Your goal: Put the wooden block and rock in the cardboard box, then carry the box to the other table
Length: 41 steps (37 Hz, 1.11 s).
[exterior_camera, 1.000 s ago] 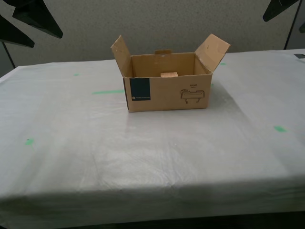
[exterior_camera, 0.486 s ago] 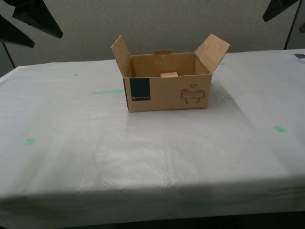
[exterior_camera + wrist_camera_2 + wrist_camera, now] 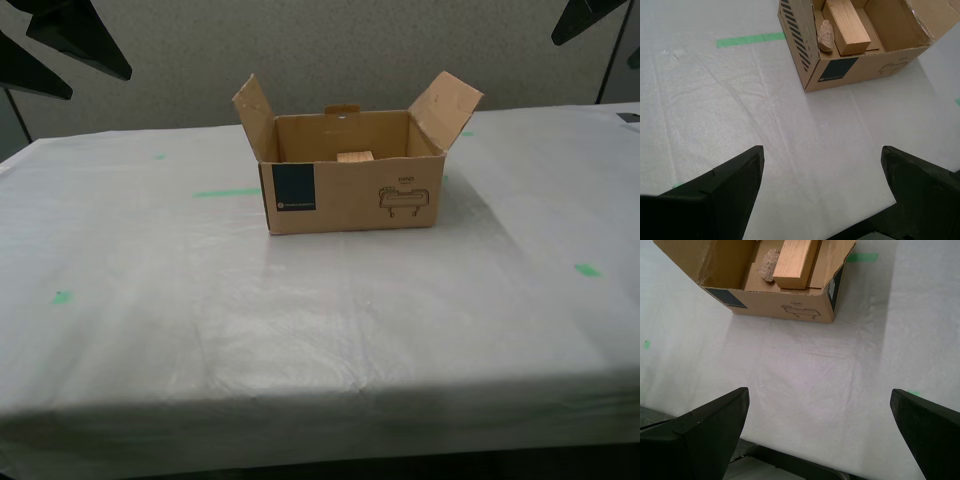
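Between the earlier exterior pictures and now we find no change. The box (image 3: 350,185) has not shifted on the table (image 3: 300,300), its flaps are spread as they were, and the block (image 3: 354,156) shows over the front wall at the same spot. The dark arm parts at the exterior view's upper corners have not moved, and the camera has not shifted either.
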### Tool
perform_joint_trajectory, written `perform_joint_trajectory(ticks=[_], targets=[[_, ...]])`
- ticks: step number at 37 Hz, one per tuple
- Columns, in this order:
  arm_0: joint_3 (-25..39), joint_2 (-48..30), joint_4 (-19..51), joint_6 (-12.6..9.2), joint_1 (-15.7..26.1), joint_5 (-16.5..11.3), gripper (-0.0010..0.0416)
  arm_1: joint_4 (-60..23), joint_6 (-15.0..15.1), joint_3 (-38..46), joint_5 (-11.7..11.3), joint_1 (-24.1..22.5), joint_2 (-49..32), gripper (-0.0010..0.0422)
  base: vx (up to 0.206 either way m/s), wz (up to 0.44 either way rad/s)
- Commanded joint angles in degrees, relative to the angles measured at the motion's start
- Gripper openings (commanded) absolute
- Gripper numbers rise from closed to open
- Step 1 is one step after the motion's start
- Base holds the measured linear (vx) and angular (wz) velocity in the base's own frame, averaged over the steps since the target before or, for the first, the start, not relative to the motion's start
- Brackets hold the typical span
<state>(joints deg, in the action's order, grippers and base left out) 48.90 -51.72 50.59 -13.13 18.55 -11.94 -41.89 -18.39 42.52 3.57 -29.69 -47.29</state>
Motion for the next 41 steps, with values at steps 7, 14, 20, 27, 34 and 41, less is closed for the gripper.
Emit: perform_joint_trajectory(ticks=[7,14,20,27,34,41], targets=[[0.0,0.0,0.0,-0.2,0.0,0.0,0.0393,0.0,-0.1,0.0,0.1,0.0,0.0,0.0318,0.0,0.0],[0.0,0.0,0.0,-0.2,0.0,0.0,0.0394,0.0,-0.1,0.0,0.1,0.0,0.0,0.0318,0.0,0.0],[0.0,0.0,0.0,-0.2,0.0,0.0,0.0394,0.0,-0.1,0.0,0.1,0.0,0.0,0.0318,0.0,0.0],[0.0,0.0,0.0,-0.2,0.0,0.0,0.0394,0.0,-0.1,0.0,0.1,0.0,0.0,0.0318,0.0,0.0],[0.0,0.0,0.0,-0.2,0.0,0.0,0.0393,0.0,-0.1,0.0,0.1,0.0,0.0,0.0318,0.0,0.0],[0.0,0.0,0.0,-0.2,0.0,0.0,0.0393,0.0,-0.1,0.0,0.1,0.0,0.0,0.0318,0.0,0.0]])
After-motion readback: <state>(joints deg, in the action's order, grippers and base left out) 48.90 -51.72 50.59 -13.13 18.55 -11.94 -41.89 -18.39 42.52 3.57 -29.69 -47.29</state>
